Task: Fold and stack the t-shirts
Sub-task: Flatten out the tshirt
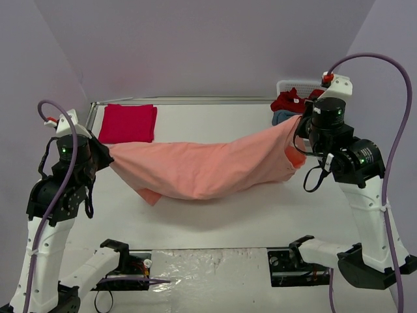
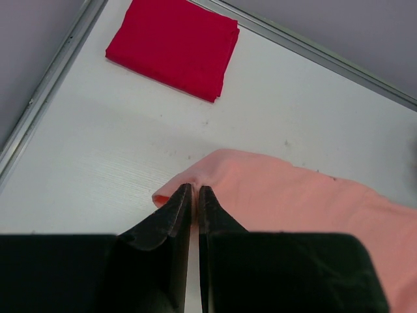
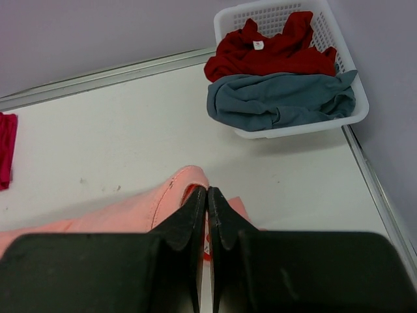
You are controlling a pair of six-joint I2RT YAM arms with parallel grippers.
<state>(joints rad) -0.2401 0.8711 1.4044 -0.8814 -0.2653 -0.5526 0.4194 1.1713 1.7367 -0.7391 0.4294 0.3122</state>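
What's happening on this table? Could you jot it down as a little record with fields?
Orange shirt: stretched between both arms above the table, sagging in the middle
Left arm: jaws shut on the shirt's left end
Right arm: jaws shut on the shirt's right end
Folded red shirt: flat at the table's far left corner
Basket: far right corner, holding a crumpled red shirt and a blue shirt
Still to do: fold the orange shirt, then the two in the basket
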